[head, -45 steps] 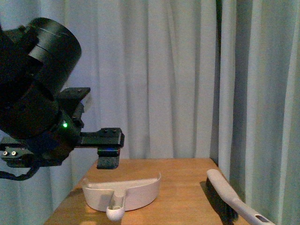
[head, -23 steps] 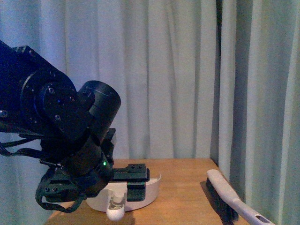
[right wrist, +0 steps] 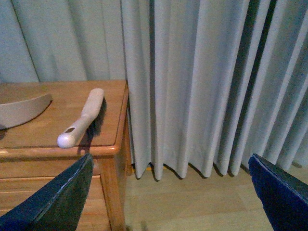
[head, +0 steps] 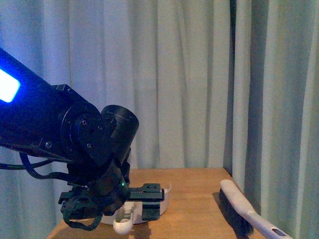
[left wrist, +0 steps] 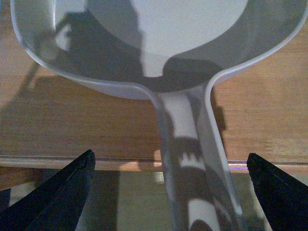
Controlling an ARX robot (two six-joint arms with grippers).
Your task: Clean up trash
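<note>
Pale curtains point(head: 199, 84) hang in long folds behind and to the right of a wooden desk point(head: 194, 199). The trash does not show in any of the three views, so I cannot tell where it lies. What can be seen of the inside of the dustpan point(left wrist: 159, 29) is a smooth pale surface crossed by shadows.

The dustpan sits near the desk's front left part, with its handle point(left wrist: 192, 159) reaching out past the front edge over the floor. The left pincer point(left wrist: 168, 161) is spread wide. One dark finger stands on each side of the handle, both well apart from it, and the tips are about level with the desk's edge. In the front view the black left arm point(head: 50, 134) covers most of the dustpan, and a blue light point(head: 7, 85) glows on it.

Bare wood lies between the dustpan and a brush point(head: 239, 204). The brush lies along the desk's right edge, just beside the curtain. Its bristles are toward the back and its handle end is close to the front corner.

The right pincer point(right wrist: 169, 161) is also spread wide and holds nothing. It hangs off the desk to the right, over a light wooden floor point(right wrist: 192, 207), facing the curtain folds.
</note>
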